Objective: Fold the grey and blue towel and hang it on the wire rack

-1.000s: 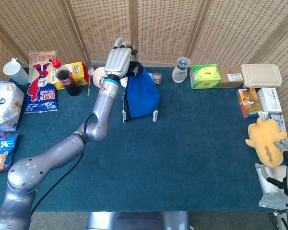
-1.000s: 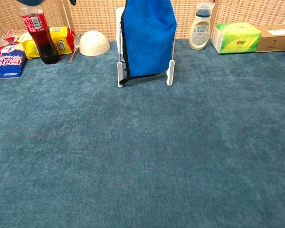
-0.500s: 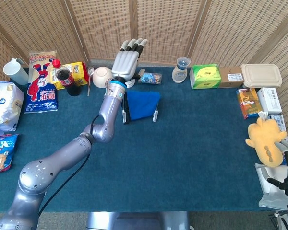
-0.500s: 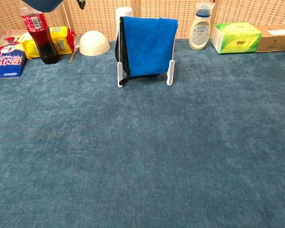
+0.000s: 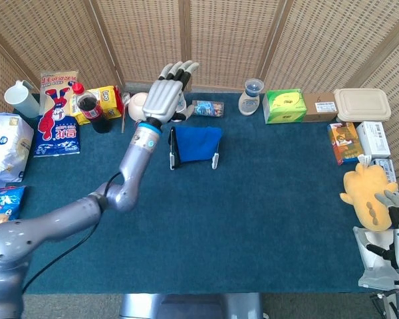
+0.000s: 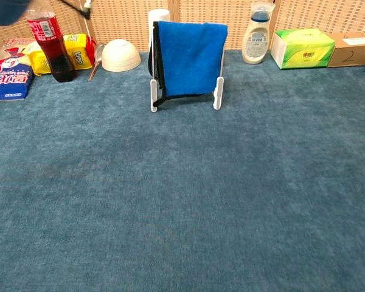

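Note:
The folded blue towel (image 5: 197, 143) (image 6: 190, 58) hangs over the white wire rack (image 5: 215, 161) (image 6: 154, 96) near the back middle of the table. Its dark edge shows on the left side. My left hand (image 5: 165, 94) is raised above and to the left of the rack, fingers spread, holding nothing and clear of the towel. My right hand (image 5: 394, 212) sits low at the right table edge, only partly visible, beside a yellow plush toy (image 5: 367, 195).
A white bowl (image 6: 121, 55), a cola bottle (image 6: 47, 45), yellow packets and snack bags stand at the back left. A lotion bottle (image 6: 256, 35), green tissue box (image 6: 300, 47) and cardboard boxes line the back right. Woven screens close the back.
My left hand let go of the towel, which dropped to hang on the rack, then opened its fingers wider, staying nearly in place. My right hand stayed still.

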`<state>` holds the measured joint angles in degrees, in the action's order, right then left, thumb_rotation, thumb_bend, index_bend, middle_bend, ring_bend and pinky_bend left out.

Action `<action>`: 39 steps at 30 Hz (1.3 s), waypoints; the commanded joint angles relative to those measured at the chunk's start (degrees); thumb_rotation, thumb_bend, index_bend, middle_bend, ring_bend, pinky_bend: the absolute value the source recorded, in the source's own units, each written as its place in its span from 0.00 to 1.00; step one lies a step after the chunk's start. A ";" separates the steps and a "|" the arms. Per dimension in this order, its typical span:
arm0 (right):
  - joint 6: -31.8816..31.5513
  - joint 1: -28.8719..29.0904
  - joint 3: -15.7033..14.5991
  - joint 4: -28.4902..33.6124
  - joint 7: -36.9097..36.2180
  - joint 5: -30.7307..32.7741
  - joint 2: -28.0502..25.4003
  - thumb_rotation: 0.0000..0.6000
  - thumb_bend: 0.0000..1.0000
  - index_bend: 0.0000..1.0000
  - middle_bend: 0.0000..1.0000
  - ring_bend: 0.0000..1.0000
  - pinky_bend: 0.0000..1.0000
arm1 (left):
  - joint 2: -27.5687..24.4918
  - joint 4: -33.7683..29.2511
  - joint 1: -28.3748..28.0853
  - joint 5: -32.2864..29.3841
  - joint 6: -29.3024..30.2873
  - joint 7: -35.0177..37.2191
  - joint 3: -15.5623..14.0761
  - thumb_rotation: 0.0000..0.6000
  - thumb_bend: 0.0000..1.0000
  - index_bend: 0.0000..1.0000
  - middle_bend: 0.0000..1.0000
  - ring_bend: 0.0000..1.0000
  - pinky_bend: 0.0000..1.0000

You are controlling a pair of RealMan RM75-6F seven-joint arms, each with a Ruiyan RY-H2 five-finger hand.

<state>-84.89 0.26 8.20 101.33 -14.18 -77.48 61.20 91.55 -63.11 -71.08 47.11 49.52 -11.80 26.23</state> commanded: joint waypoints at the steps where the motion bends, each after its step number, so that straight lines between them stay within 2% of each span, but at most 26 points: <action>1: 0.30 0.38 0.29 -0.01 0.48 0.12 -0.10 1.00 0.30 0.16 0.09 0.00 0.00 | -8.46 -13.24 8.18 3.87 4.96 1.13 -3.52 1.00 0.09 0.03 0.02 0.00 0.00; 7: 1.07 1.53 0.76 0.06 2.16 -0.34 -0.49 1.00 0.30 0.16 0.09 0.00 0.00 | -16.60 -26.67 16.34 7.08 9.64 2.91 -6.69 1.00 0.09 0.03 0.02 0.00 0.00; 10: 1.45 2.14 0.96 0.07 2.92 -0.63 -0.53 1.00 0.30 0.16 0.09 0.00 0.00 | -20.25 -32.33 20.77 9.76 12.23 3.88 -9.36 1.00 0.09 0.02 0.02 0.00 0.00; 18: 1.93 3.48 0.83 0.46 5.64 -2.06 0.20 1.00 0.31 0.15 0.08 0.00 0.00 | -28.49 -44.50 33.59 18.83 20.03 5.92 -19.21 1.00 0.09 0.03 0.03 0.00 0.00; 24: 1.91 3.86 0.23 1.19 7.20 -3.54 -0.03 1.00 0.31 0.13 0.06 0.00 0.00 | -30.46 -47.28 42.27 25.89 25.72 10.82 -25.92 1.00 0.09 0.04 0.04 0.00 0.00; 29: 2.06 4.24 -0.55 0.86 10.98 -4.24 0.49 1.00 0.31 0.13 0.06 0.00 0.00 | -30.92 -45.47 51.32 32.76 34.55 10.02 -31.97 1.00 0.09 0.09 0.05 0.00 0.00; 33: 2.69 4.63 -1.36 0.20 13.30 -4.82 1.19 1.00 0.31 0.13 0.06 0.00 0.00 | -30.12 -42.93 57.91 36.23 41.91 10.77 -34.51 1.00 0.09 0.13 0.06 0.00 0.00; 39: 2.68 4.78 -2.02 -1.42 15.36 -4.96 3.08 1.00 0.31 0.14 0.06 0.00 0.00 | -28.02 -38.41 66.17 38.82 50.74 8.36 -36.69 1.00 0.09 0.22 0.06 0.00 0.00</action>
<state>-82.16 5.01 6.29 100.04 1.03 -82.40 64.12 62.40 -103.62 -7.82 84.46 97.37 -2.40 -9.03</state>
